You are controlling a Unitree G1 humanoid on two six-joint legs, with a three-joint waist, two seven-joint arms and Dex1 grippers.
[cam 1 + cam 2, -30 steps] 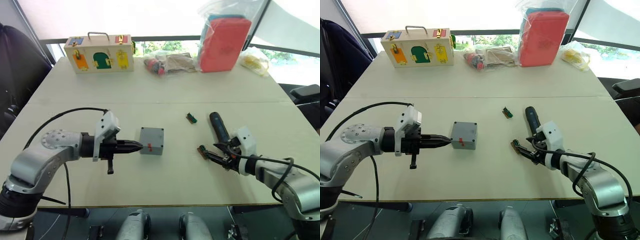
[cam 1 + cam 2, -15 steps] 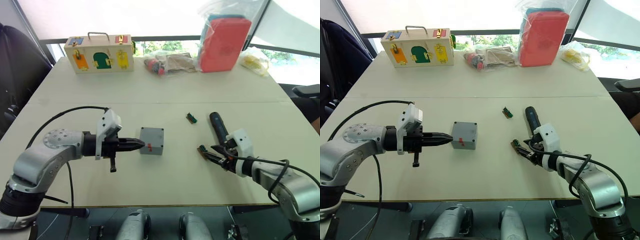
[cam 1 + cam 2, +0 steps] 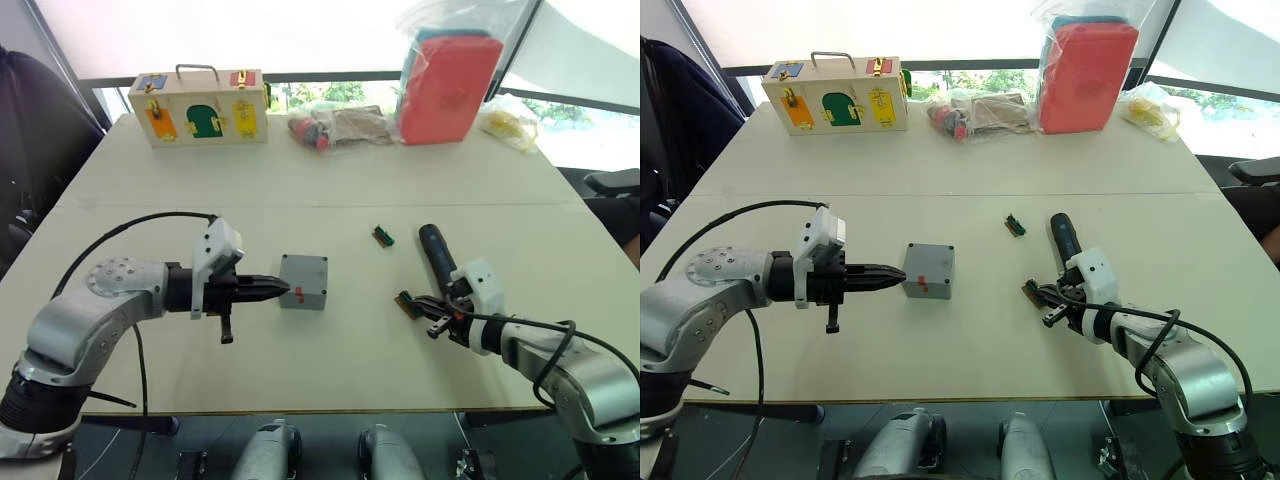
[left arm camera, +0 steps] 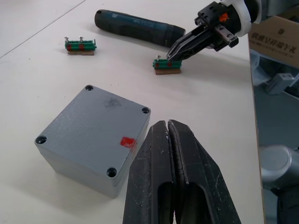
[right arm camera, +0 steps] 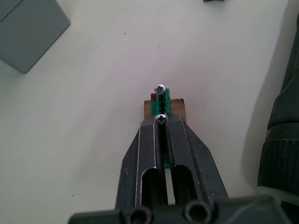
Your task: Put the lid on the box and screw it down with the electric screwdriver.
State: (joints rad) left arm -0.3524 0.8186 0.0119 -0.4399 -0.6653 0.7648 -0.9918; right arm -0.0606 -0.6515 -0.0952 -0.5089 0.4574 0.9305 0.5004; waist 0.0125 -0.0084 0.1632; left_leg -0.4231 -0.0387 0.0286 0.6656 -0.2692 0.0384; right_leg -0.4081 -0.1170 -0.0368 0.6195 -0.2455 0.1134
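Two grippers, both with fingers together. The left gripper (image 3: 281, 290) is pressed closed, its tip touching the side wall of the box (image 3: 303, 282) by the red mark; looks like it's bracing the box. The right gripper (image 5: 160, 122) is pinched on a screw (image 5: 160, 118) at the near end of a green block (image 5: 165, 103).

- The box sits mid-table. The lid (image 4: 93, 121) appears to be already on it, flush, with four corner holes showing. Can't tell whether any hold screws.
- The screwdriver (image 3: 436, 250) lies flat on the table (image 3: 330, 190), just beside the right gripper and untouched.
- A second green block (image 3: 383, 236) with two screws sits further back, between the box and the screwdriver.

Step, as I read it: lid placed, now pulling a screw off the block for a lid corner.

Next move needs:
- a straight lift so the screw clears the block without dragging the block along;
- a carry to a lid corner, then a drop into the hole shank-down;
- the left gripper holding the box steady.

Risk: the grip is only at the very fingertips, so the screw could tip or slip.
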